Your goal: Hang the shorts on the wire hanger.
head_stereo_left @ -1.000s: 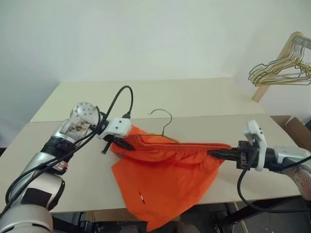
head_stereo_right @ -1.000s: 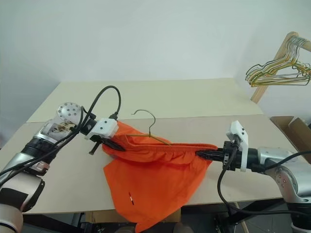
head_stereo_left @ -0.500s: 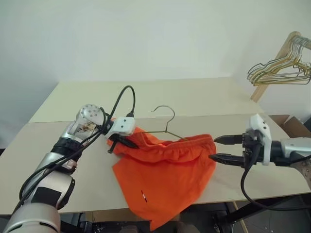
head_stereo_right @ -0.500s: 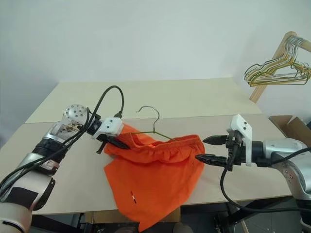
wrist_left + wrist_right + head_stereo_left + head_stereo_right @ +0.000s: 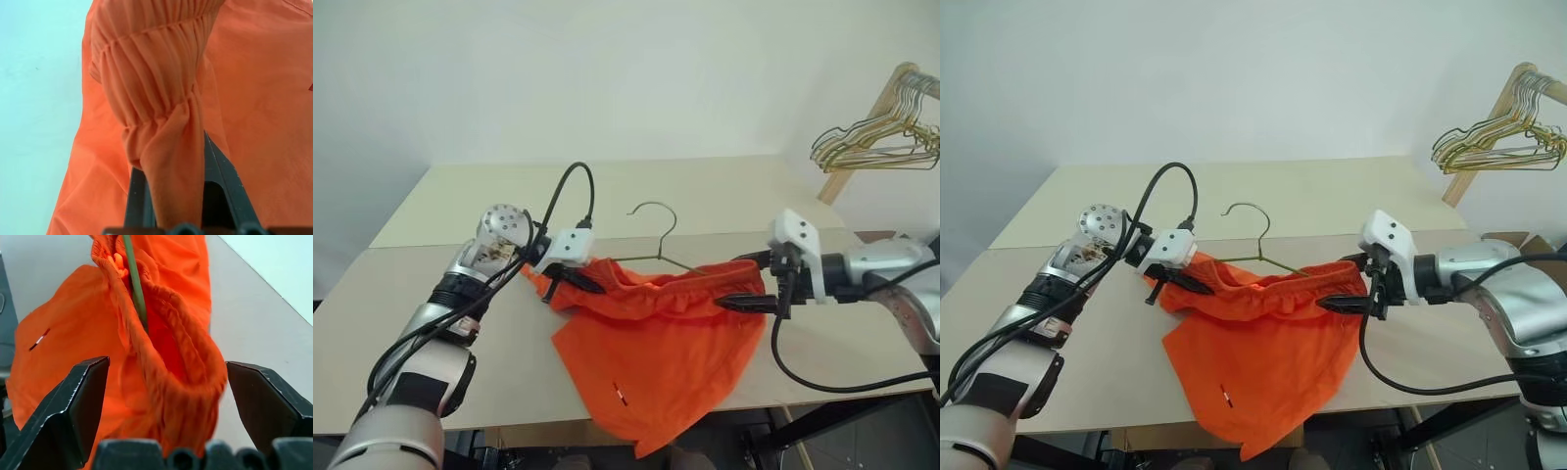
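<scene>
— Where have the shorts (image 5: 661,338) got to?

— Held up over the front edge of the pale worktop (image 5: 607,196), with the legs hanging down past it. The left tool (image 5: 576,282) is clamped tight on a bunch of the gathered waistband at its end. You can see the small white mark near one hem.

— And the right tool (image 5: 746,282)?

— Its two black fingers stand wide apart, one above and one below the other end of the waistband. The fabric sits between them, but they aren't pinching it.

— The wire hanger (image 5: 656,238)?

— Its thin wire runs inside the waistband, and the hook sticks up above the shorts between the two arms. Off to the right, a bunch of gold and green hangers (image 5: 876,142) hangs on a wooden rail (image 5: 869,127).
</scene>
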{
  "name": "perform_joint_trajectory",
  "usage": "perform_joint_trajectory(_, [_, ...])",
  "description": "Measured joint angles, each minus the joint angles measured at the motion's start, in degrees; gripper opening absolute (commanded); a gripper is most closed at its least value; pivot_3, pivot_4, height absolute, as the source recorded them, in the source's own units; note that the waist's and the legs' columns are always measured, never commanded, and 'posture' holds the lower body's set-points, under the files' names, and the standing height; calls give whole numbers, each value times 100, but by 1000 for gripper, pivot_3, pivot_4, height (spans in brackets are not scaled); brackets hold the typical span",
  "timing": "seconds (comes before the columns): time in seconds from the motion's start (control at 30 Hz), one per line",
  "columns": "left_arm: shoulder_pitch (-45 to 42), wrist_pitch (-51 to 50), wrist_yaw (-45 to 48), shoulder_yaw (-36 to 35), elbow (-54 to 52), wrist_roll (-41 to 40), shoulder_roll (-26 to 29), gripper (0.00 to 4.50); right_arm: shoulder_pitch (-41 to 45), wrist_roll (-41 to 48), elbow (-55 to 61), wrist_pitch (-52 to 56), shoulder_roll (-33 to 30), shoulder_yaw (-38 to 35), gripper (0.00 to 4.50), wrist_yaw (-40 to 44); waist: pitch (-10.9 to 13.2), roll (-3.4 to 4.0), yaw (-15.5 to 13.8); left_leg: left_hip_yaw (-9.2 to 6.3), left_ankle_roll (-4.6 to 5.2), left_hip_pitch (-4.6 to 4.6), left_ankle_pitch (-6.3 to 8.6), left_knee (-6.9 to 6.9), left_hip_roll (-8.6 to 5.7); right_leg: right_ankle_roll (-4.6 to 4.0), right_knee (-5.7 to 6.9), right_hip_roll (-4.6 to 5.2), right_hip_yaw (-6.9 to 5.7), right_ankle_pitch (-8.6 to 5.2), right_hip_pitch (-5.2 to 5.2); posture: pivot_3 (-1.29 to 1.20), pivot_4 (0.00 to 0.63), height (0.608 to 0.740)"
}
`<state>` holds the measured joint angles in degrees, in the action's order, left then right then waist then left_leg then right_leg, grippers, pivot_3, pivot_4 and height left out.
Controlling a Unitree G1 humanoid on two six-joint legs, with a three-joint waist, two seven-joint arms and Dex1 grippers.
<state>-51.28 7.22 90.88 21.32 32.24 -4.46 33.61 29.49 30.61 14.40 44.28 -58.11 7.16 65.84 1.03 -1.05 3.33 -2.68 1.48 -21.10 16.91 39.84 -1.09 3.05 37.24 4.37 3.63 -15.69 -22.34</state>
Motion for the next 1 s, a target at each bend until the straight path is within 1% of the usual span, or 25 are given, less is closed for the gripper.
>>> perform_joint_trajectory(0.13, [-34,-4,44,-9,-31,-2,-42,1,643,-579,-45,72,-108,889,4358,375,0,1,74,-1,0,-3,0,-1,0,0,1,0,-1,0,-5,-118,0,740])
perform_joint_trajectory(0.23, [-48,-5,53,-24,-54,-7,-44,1,845,-891,-174,119,-97,1262,3827,470,1,1,84,-2,0,-3,0,-2,1,0,2,0,-1,0,-8,-111,0,740])
perform_joint_trajectory(0.27, [-48,-5,53,-31,-70,-7,-43,1,854,-957,-216,130,-76,1310,3556,484,0,1,83,-2,0,-4,0,-1,1,0,3,0,-1,0,-9,-108,0,740])
perform_joint_trajectory(0.3, [-48,-5,55,-41,-80,-7,-37,1,890,-1039,-277,134,-65,1407,3154,506,1,1,81,-2,0,-4,0,-1,0,0,5,2,-1,0,-10,-108,0,740])
perform_joint_trajectory(0.4, [-48,-15,55,-61,-128,-7,-30,1,928,-1215,-307,132,-57,1509,2292,640,1,2,73,-2,0,-5,0,-1,0,0,6,2,0,0,-13,-106,0,740])
perform_joint_trajectory(0.47, [-48,-28,53,-95,-154,-8,-27,1,969,-1310,-312,126,-55,1511,1505,682,1,2,76,-2,0,-5,0,-1,0,0,7,2,0,0,-14,-106,0,740])
perform_joint_trajectory(0.5, [-48,-37,51,-103,-160,-7,-26,1,986,-1357,-314,121,-55,1511,1288,701,0,2,75,-2,0,-5,0,-1,0,0,7,2,0,0,-14,-106,0,740])
perform_joint_trajectory(0.53, [-48,-46,50,-106,-161,-7,-26,1,994,-1371,-314,119,-53,1511,923,719,0,2,75,-2,0,-5,0,-1,0,0,8,2,0,0,-14,-106,0,740])
perform_joint_trajectory(0.63, [-48,-93,49,-121,-161,-7,-23,1,999,-1416,-314,118,-11,1510,107,780,0,2,76,-2,0,-5,0,-1,0,0,11,1,0,0,-16,-114,0,740])
perform_joint_trajectory(1.0, [-48,6,119,-126,-149,-6,-29,1,971,-1463,-70,135,-73,1451,107,921,1,2,83,-2,0,-6,0,-1,1,0,23,3,3,0,-27,-132,0,740])
